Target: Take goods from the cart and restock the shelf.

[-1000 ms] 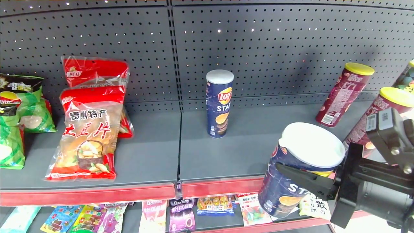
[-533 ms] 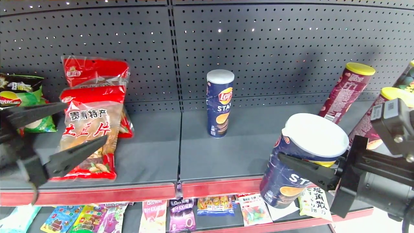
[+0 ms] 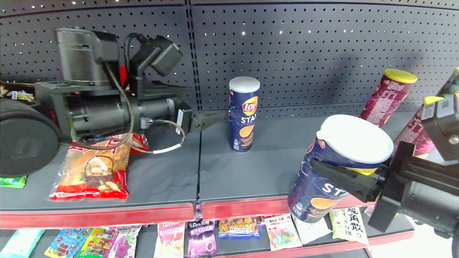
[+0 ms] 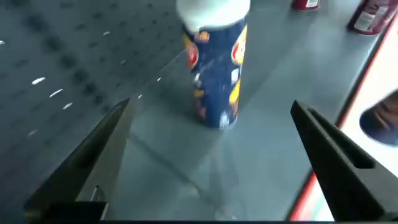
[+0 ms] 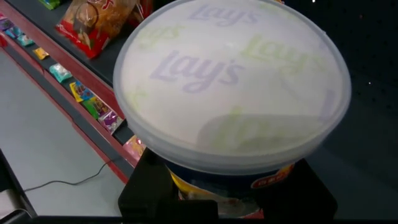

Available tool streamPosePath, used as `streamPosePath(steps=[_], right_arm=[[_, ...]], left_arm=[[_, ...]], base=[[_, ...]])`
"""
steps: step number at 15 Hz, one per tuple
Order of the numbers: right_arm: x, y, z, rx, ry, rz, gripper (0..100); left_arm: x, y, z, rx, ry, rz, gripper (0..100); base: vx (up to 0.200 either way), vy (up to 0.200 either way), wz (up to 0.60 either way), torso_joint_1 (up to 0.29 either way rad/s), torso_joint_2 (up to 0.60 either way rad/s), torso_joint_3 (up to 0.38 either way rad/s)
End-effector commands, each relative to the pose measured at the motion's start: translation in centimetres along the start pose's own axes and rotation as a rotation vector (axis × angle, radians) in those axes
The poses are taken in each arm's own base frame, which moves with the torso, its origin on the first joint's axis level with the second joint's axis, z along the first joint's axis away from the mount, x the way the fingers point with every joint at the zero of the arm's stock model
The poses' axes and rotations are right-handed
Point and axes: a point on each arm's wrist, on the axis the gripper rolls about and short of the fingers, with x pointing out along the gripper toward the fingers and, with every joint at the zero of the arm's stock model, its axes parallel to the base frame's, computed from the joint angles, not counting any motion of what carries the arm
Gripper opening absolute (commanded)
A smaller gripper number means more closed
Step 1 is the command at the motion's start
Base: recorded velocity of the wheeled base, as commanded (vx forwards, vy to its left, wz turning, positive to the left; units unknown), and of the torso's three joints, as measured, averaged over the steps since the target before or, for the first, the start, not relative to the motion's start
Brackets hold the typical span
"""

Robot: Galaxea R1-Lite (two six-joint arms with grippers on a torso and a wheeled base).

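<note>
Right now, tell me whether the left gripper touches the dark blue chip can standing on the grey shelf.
No: the left gripper is open, with bare grey shelf visible between each finger and the dark blue chip can.

White-lidded chip can [image 5: 231, 93] in pincer [image 5: 229, 194]

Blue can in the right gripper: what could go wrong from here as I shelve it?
The blue can hangs tilted in the right gripper, low before the shelf's red lip; its base may catch there. The open left gripper sits close to the standing can and could topple it. The leaning red cans beside the right arm could be knocked.
</note>
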Motion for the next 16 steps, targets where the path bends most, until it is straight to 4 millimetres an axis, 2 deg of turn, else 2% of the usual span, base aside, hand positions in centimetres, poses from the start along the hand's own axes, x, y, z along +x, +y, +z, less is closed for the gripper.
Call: streamPosePath(steps=[1, 5, 11, 16], right_arm=[[-0.1, 0.0, -0.1, 0.0, 0.001, 0.002, 0], [-0.2, 0.0, -0.1, 0.0, -0.003, -0.002, 0], [-1.2, 0.0, -0.7, 0.001, 0.002, -0.001, 0], [-1.3, 0.0, -0.7, 0.003, 0.0, -0.003, 0]], left_arm=[[3.4, -0.3, -1.3, -0.008, 0.044, -0.037, 100], [5.6, 0.1, -1.5, 0.0, 0.048, -0.017, 100], [9.1, -0.6, -1.3, 0.012, 0.036, -0.005, 100], [10.8, -0.2, -1.2, 0.018, 0.027, 0.026, 100]], base=[[0.0, 0.0, 0.0, 0.0, 0.0, 0.0], [0.0, 0.0, 0.0, 0.0, 0.0, 0.0], [0.0, 0.0, 0.0, 0.0, 0.0, 0.0], [0.0, 0.0, 0.0, 0.0, 0.0, 0.0]])
